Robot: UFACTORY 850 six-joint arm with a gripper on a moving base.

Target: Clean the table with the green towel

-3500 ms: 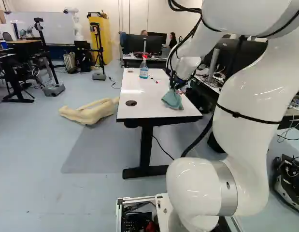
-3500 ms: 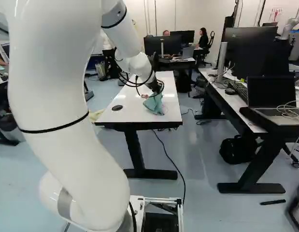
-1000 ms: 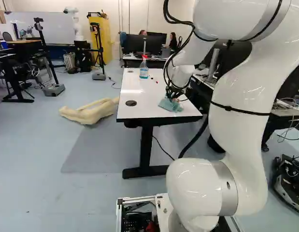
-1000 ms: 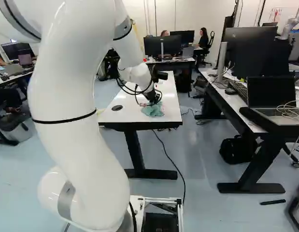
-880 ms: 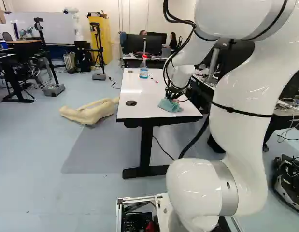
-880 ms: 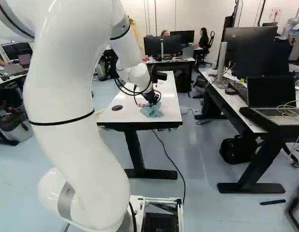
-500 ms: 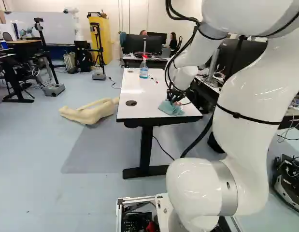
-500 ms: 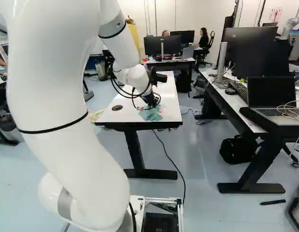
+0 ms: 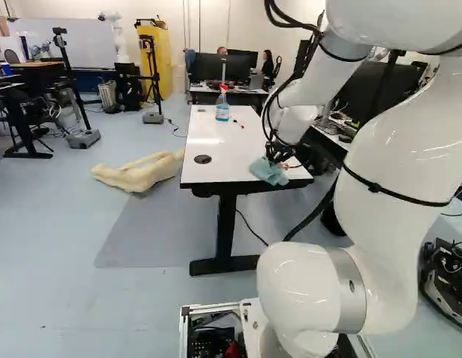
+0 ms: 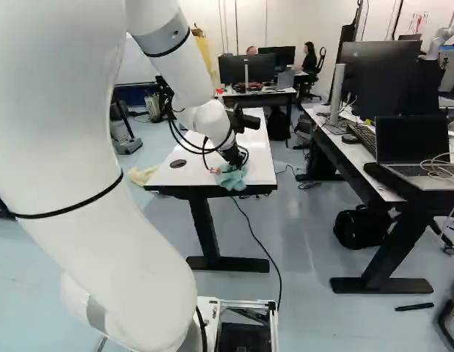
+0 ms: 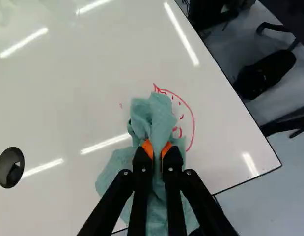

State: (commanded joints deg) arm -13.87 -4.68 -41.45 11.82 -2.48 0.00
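Observation:
Near the close edge of the white table (image 9: 225, 153), my gripper (image 9: 278, 154) is low over the tabletop with the green towel (image 9: 269, 171) under it. In the wrist view the gripper (image 11: 157, 150) is shut on the towel (image 11: 152, 118), its orange pads pinching a bunched fold. The cloth spreads on both sides of the fingers and lies against the table. Red marker lines (image 11: 192, 120) curve out from beside the towel; part of the drawing is hidden under it.
A spray bottle (image 9: 222, 104) and a red marker (image 9: 238, 124) stand and lie farther along the table. A round black grommet (image 11: 10, 167) sits in its top. Another desk (image 10: 359, 158) with monitors and a laptop runs alongside. A pale mannequin part (image 9: 137, 173) lies on the floor.
The arm has shifted, and the gripper with the towel has moved slightly to the right and nearer the table's close edge in the left base view. The base has not moved.

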